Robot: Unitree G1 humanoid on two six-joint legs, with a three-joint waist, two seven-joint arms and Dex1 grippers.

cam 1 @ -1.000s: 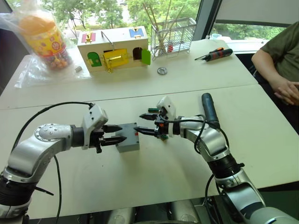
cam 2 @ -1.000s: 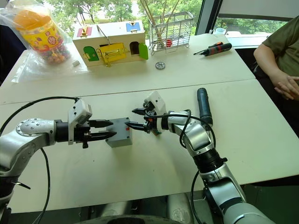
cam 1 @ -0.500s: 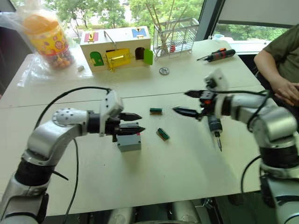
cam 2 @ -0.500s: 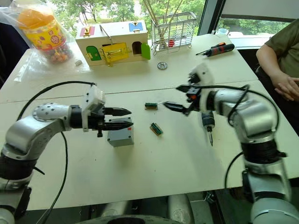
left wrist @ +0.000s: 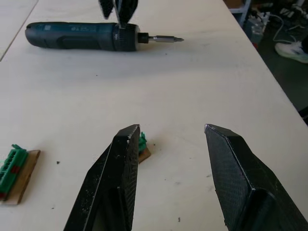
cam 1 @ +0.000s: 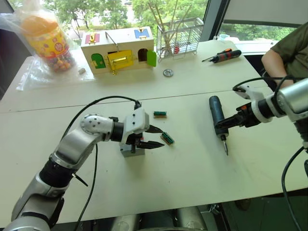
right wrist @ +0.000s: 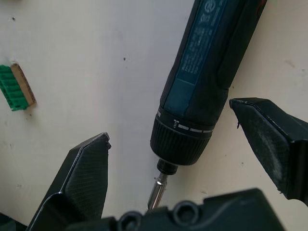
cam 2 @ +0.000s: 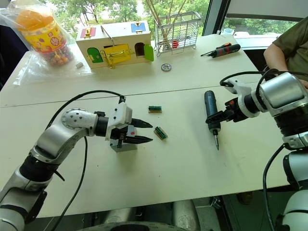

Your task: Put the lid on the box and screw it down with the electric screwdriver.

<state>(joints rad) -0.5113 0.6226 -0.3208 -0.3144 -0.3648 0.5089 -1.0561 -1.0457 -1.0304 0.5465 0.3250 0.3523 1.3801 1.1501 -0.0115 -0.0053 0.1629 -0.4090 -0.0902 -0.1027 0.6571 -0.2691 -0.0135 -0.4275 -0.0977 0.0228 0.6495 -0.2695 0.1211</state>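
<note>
While the box (cam 2: 123, 142) sits on the worktop (cam 2: 168, 168) under the left gripper (cam 2: 146, 131), whose fingers are spread and empty, two small green connector pieces (cam 2: 160, 132) lie just beyond it. Farther right, the electric screwdriver (cam 2: 211, 112) lies flat, bit toward the robot, with the right gripper (right wrist: 192, 163) open astride its collar. A wooden box with coloured doors (cam 1: 118, 48) and a wire rack (cam 1: 179, 36) stand at the far edge.
</note>
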